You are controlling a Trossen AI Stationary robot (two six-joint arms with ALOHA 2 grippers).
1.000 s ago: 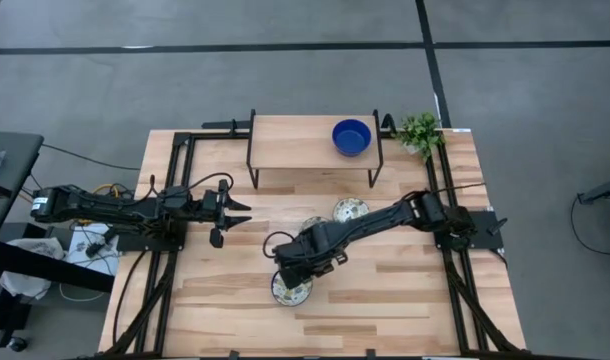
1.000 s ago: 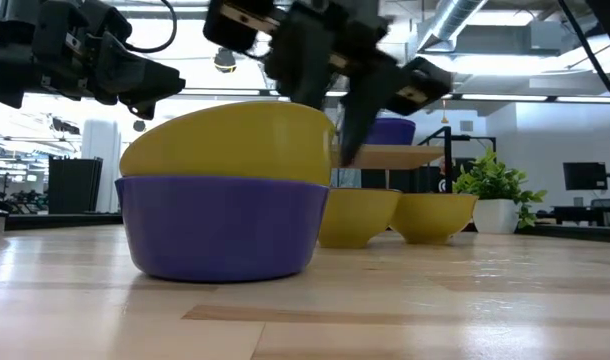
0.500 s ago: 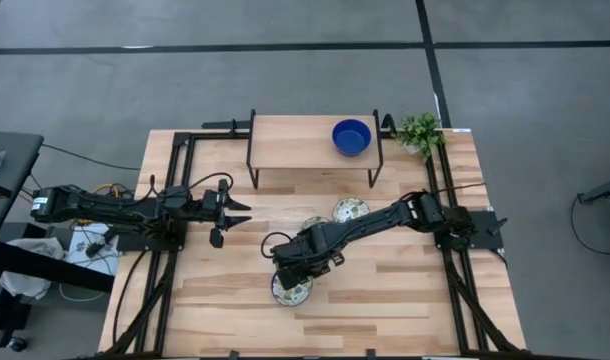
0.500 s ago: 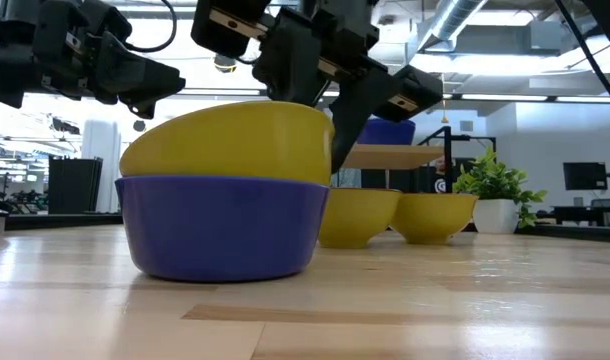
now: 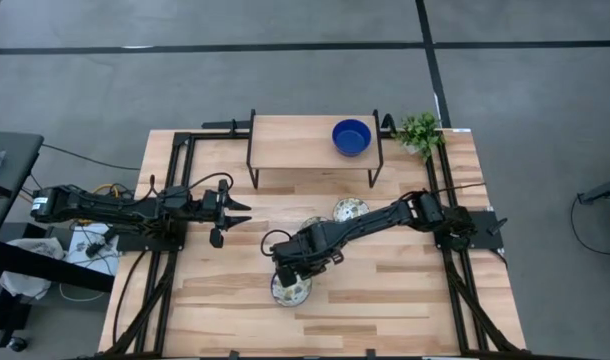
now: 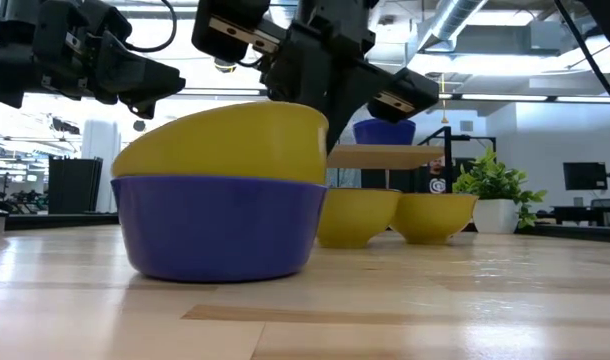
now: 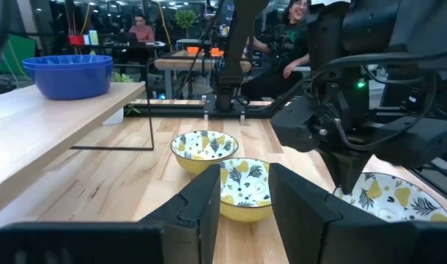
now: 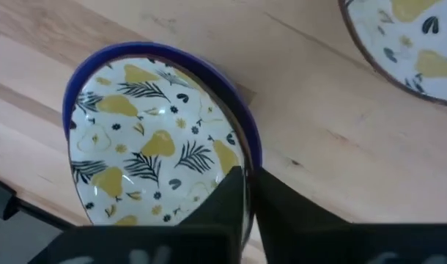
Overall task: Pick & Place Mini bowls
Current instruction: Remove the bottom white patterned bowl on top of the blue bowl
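Note:
A patterned mini bowl (image 8: 146, 150) sits nested in a blue mini bowl (image 6: 220, 230) near the table's front (image 5: 290, 290). The top one is slightly tilted. My right gripper (image 5: 297, 262) reaches in from the table's right and is shut on the patterned bowl's rim. Two more patterned bowls (image 5: 350, 210) (image 5: 312, 225) rest on their bases mid-table. A second blue bowl (image 5: 352, 137) stands on the raised shelf. My left gripper (image 5: 233, 212) waits open at the table's left, above the table. My right gripper holds the nested patterned bowl by its rim (image 8: 240, 170), on the side toward the table's far right. One finger (image 8: 220, 202) is inside the bowl and the other (image 8: 282, 209) outside. The fingers come from above, slanting down. The bowl still sits in the blue bowl.
A raised wooden shelf (image 5: 295, 145) on black legs spans the far middle of the table. A small leafy plant (image 5: 420, 132) stands at the far right corner. Black frame rails run along both table sides. Bare wood lies front right (image 5: 405, 300). People sit beyond the table (image 7: 293, 15).
My right gripper has shifted a little toward the table's left, closing in on the patterned bowl's rim. The stacked pair has been nudged slightly the same way.

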